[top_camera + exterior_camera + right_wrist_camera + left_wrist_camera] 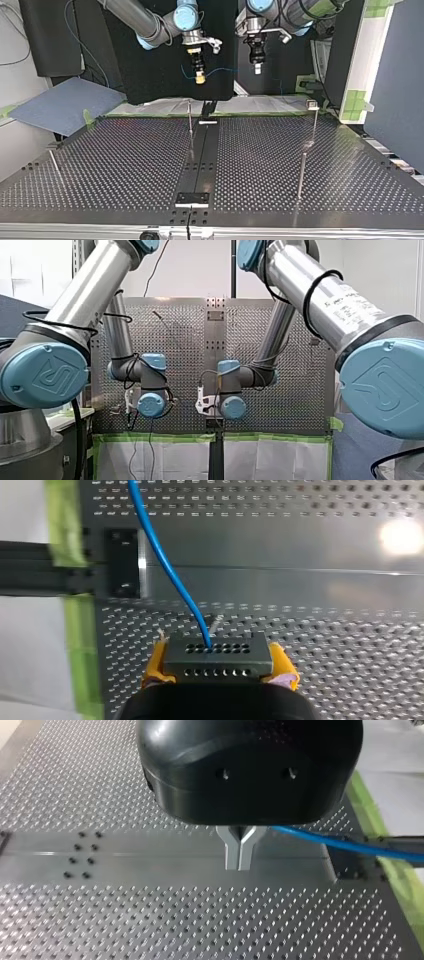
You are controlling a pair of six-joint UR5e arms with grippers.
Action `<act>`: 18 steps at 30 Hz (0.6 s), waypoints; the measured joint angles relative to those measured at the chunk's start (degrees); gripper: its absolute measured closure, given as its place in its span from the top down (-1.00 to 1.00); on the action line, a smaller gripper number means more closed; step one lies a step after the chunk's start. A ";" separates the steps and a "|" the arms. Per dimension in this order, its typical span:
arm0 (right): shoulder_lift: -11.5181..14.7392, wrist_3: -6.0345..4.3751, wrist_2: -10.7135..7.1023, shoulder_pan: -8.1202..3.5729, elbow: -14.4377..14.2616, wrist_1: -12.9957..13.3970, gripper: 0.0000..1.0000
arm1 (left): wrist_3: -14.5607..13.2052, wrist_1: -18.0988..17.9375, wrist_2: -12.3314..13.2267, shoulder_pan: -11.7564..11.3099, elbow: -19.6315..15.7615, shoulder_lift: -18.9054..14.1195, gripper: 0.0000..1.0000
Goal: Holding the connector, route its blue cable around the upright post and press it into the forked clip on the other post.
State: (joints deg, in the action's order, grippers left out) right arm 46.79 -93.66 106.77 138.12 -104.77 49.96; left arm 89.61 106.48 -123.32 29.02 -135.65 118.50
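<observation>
Plainly, my right claw (219, 672) clamps the connector (218, 655) between yellow pads above the bench (350, 630); the blue cable (165, 565) leaves it toward eleven o'clock, likely light and limp, so steer by the rigid connector; my left claw (238, 855) is closed, cable passing at its three o'clock.

You had my left arm (85, 290) and my right arm (320, 295) over the perforated table (300, 390), their blue-capped wrists level, side by side, near its green-taped edge (170, 438).
</observation>
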 joint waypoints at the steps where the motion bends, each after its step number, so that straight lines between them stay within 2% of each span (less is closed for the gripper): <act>1: 0.54 -0.05 0.01 -0.15 0.55 -0.55 -1.00 | 0.07 0.45 -0.35 -0.15 0.10 -0.48 -1.00; 6: 2.95 -0.12 -0.19 -0.76 2.41 -2.96 -1.00 | 0.50 3.12 -1.23 -0.93 1.58 -3.12 -1.00; 18: 8.76 -0.22 -2.85 -1.75 5.74 -8.76 -1.00 | 0.72 9.23 -1.53 -2.46 7.32 -9.25 -1.00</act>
State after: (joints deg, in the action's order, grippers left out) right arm 55.55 -93.88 103.91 136.37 -99.03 41.20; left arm 90.33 115.71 -124.85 26.57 -128.33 109.25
